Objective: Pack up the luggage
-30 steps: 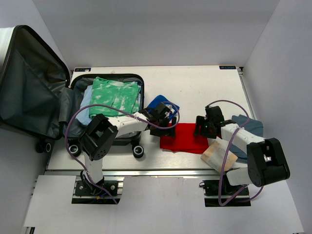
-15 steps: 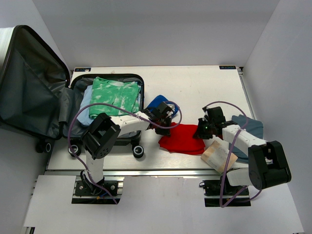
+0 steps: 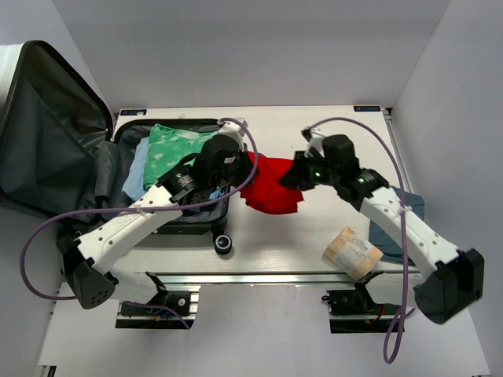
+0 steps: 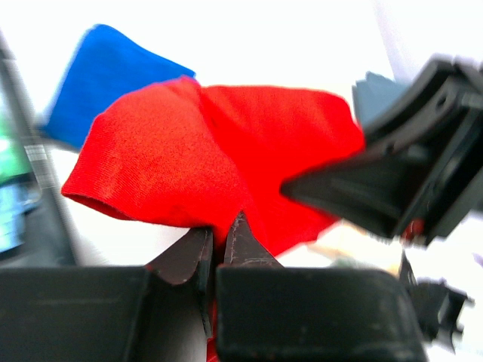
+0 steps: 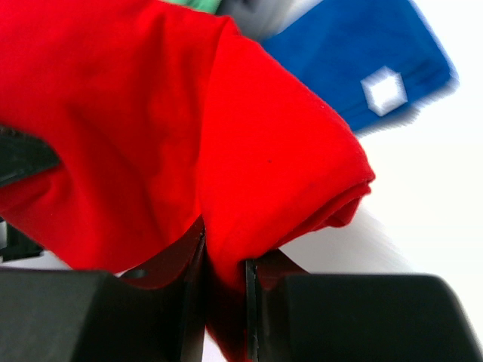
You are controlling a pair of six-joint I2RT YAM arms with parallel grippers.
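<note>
The luggage (image 3: 47, 141) lies open at the left, its lid propped up. A folded green garment (image 3: 185, 153) lies in its base. A red garment (image 3: 271, 187) hangs above the table just right of the luggage, held from both sides. My left gripper (image 3: 242, 171) (image 4: 223, 230) is shut on the garment's left edge, with red cloth pinched between its fingertips. My right gripper (image 3: 297, 174) (image 5: 225, 243) is shut on a fold at its right edge. A blue garment (image 4: 106, 75) (image 5: 362, 68) lies on the table behind the red one.
A beige paper-wrapped roll (image 3: 352, 250) lies near the front right of the table. A grey-blue garment (image 3: 410, 206) lies at the right edge, partly under the right arm. A black suitcase wheel (image 3: 224, 245) sticks out toward the front.
Both grippers closed on the red garment, lifted it off the table and carried it back and left, toward the luggage. Both arms stretched forward with it.
</note>
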